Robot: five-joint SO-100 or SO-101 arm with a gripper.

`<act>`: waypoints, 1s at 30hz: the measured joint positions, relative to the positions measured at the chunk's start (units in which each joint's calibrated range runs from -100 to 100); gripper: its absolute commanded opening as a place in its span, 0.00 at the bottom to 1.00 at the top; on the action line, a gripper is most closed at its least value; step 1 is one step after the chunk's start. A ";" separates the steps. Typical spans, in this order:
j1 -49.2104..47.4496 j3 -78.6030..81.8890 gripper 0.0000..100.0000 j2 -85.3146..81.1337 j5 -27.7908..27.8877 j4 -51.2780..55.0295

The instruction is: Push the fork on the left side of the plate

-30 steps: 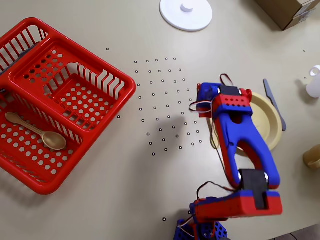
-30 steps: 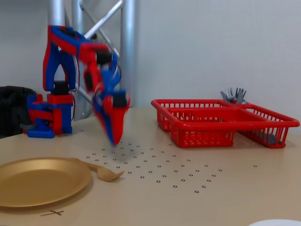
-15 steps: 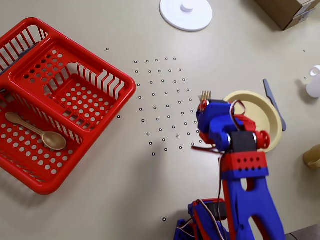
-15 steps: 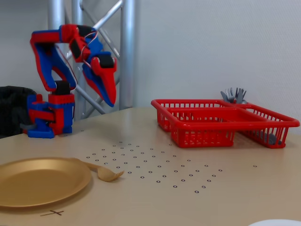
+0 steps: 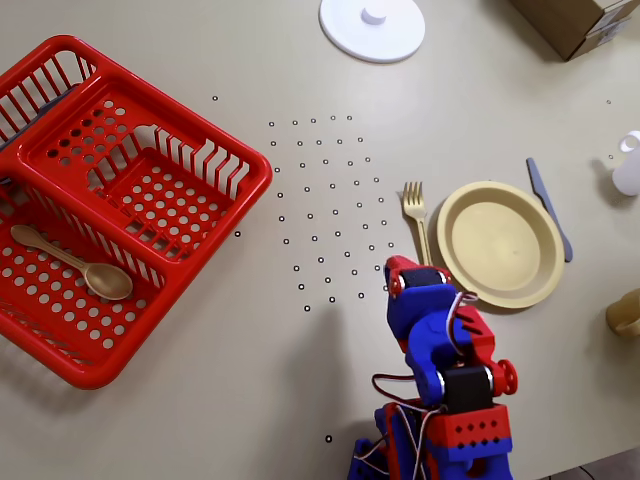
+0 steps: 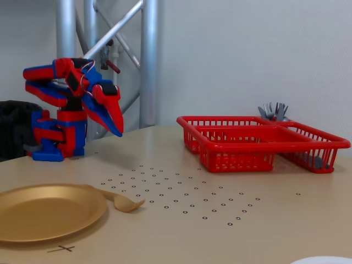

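The job looks finished to me: the fork point(image 5: 416, 217) lies flat on the table just left of the plate point(image 5: 502, 243) in the overhead view, handle running alongside the rim, tines pointing to the far side, and nothing seems left but for the arm to settle. The gripper point(image 6: 117, 130) is folded in near the arm's base, well apart from the fork, its fingers pressed together on nothing. Counting what lies about: 1 fork, 1 plate, 1 grey-blue knife point(image 5: 549, 208) just right of the plate, 1 tan spoon point(image 5: 72, 263) in the red basket point(image 5: 230, 196) at the left, and 1 white lid point(image 5: 372, 27) at the far edge (a box corner and 2 small objects peek in at the right).
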 measured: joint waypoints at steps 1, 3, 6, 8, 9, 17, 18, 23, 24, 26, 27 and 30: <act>0.00 1.90 0.00 -1.88 0.00 0.00; -0.18 4.43 0.00 -3.76 0.00 0.00; -0.46 8.59 0.00 -7.35 -0.24 0.00; -0.36 12.12 0.00 -9.64 -0.24 -0.80; -0.27 12.75 0.00 -9.64 -0.24 -1.60; -0.46 14.10 0.00 -9.80 -0.24 -6.65; -0.73 14.10 0.00 -9.80 -0.24 -6.65; -3.37 14.10 0.00 -9.80 -0.39 -6.25; -4.55 14.10 0.00 -9.80 -0.68 -6.17; -5.28 14.10 0.00 -9.80 -1.12 -5.53; -5.28 14.10 0.00 -9.80 -1.37 -5.37; -5.28 14.10 0.00 -9.80 -1.37 -2.80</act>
